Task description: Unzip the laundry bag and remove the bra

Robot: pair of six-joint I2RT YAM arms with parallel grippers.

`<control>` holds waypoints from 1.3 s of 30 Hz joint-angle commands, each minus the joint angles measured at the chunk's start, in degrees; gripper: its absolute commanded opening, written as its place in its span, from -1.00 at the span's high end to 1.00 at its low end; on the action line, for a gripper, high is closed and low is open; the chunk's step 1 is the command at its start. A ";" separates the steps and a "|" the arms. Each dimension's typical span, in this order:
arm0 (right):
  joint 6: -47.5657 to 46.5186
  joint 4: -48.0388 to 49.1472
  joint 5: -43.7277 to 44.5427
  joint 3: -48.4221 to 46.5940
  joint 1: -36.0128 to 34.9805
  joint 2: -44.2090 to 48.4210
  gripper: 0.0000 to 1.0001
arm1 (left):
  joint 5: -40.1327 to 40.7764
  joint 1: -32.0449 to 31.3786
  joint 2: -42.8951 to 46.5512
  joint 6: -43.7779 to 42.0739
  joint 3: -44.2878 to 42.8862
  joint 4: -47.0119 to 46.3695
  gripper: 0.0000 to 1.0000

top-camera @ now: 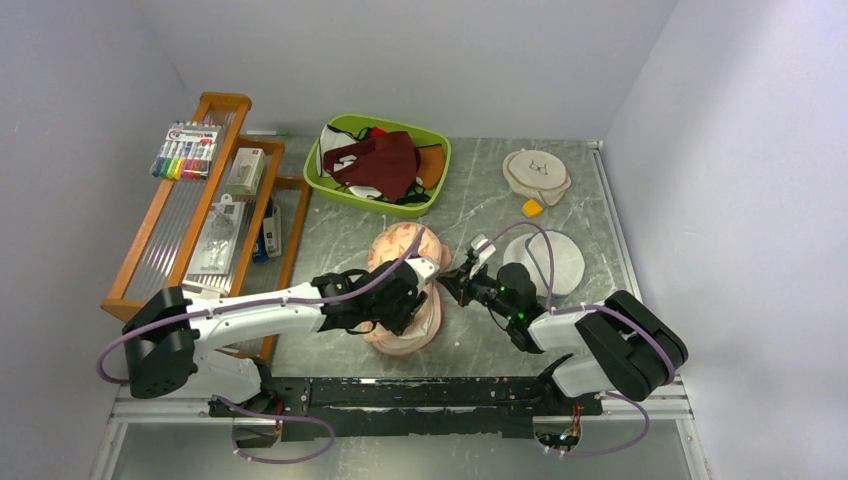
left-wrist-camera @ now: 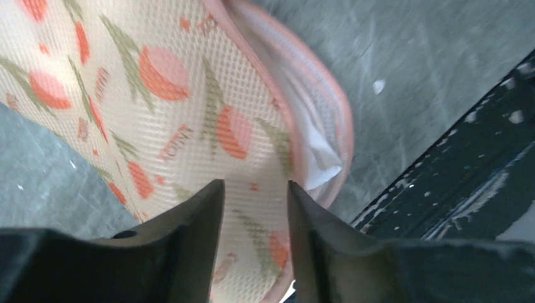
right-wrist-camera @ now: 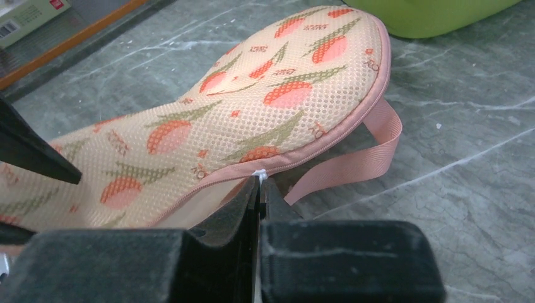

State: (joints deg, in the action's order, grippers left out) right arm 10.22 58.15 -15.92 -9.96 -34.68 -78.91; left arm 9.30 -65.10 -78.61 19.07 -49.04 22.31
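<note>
The laundry bag [top-camera: 400,245] lies mid-table: a peanut-shaped cream pouch with orange and green leaf print and pink zip edging. My left gripper [top-camera: 422,298] is over its near lobe. In the left wrist view its fingers [left-wrist-camera: 255,186] stand about half open, just above the printed top layer [left-wrist-camera: 158,95]. The zip gapes at the near end, where white fabric [left-wrist-camera: 306,142], apparently the bra, shows inside. My right gripper [top-camera: 450,285] is at the pouch's right edge, shut [right-wrist-camera: 260,180] on the white zip pull [right-wrist-camera: 259,173], next to a pink ribbon loop [right-wrist-camera: 359,161].
A green bin [top-camera: 330,185] holding a maroon garment stands at the back. A round white mesh bag [top-camera: 558,262], a cream disc [top-camera: 537,175] and a small yellow piece [top-camera: 533,208] lie to the right. A wooden rack [top-camera: 200,210] fills the left. A black rail [top-camera: 420,395] runs along the near edge.
</note>
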 commanded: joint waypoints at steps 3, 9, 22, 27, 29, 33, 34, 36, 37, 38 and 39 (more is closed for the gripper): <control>-0.62 4.82 -2.93 -1.31 0.46 -1.13 1.00 | -1.45 -0.47 3.06 -0.45 -4.49 -6.00 -0.36; -0.81 4.12 -3.40 -0.51 0.44 1.12 1.00 | 7.45 -0.38 -2.75 0.53 -8.62 -5.90 -0.49; -0.42 4.54 -4.94 -0.62 0.34 1.44 1.00 | 18.19 -0.29 -12.38 -0.63 -14.02 -3.02 -0.33; -0.42 4.55 -5.05 -1.26 0.40 -0.13 1.00 | 17.79 -0.29 -13.90 -1.95 -15.12 -2.15 0.10; -0.23 4.76 -5.66 -1.32 0.34 -0.19 1.00 | 17.32 -0.29 -14.02 -2.10 -15.12 -2.07 0.33; -0.09 4.35 -4.95 -0.88 0.39 0.43 1.00 | 14.28 -0.29 -13.16 -1.91 -14.57 -1.46 0.69; -0.18 4.14 -4.66 -0.83 0.40 0.69 1.00 | 13.47 -0.29 -12.66 -1.73 -13.99 -1.78 0.74; -0.30 4.22 -4.00 -0.73 0.37 0.79 1.00 | 11.51 -0.29 -11.48 -1.84 -12.98 -2.24 0.82; -0.29 4.52 -3.57 -0.74 0.38 0.45 1.00 | 10.46 -0.29 -11.15 -1.98 -12.93 -2.15 0.85; -0.24 4.82 -3.19 -0.77 0.40 -0.01 1.00 | 9.42 -0.29 -10.94 -2.23 -12.93 -2.03 0.86; -0.08 4.80 -2.87 -0.91 0.34 -0.51 1.00 | 8.21 -0.29 -10.81 -2.41 -12.86 -2.07 0.86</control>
State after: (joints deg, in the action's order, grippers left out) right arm 10.24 60.12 -20.34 -10.28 -34.54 -78.83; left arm 22.46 -65.10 -91.96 17.61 -62.17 19.99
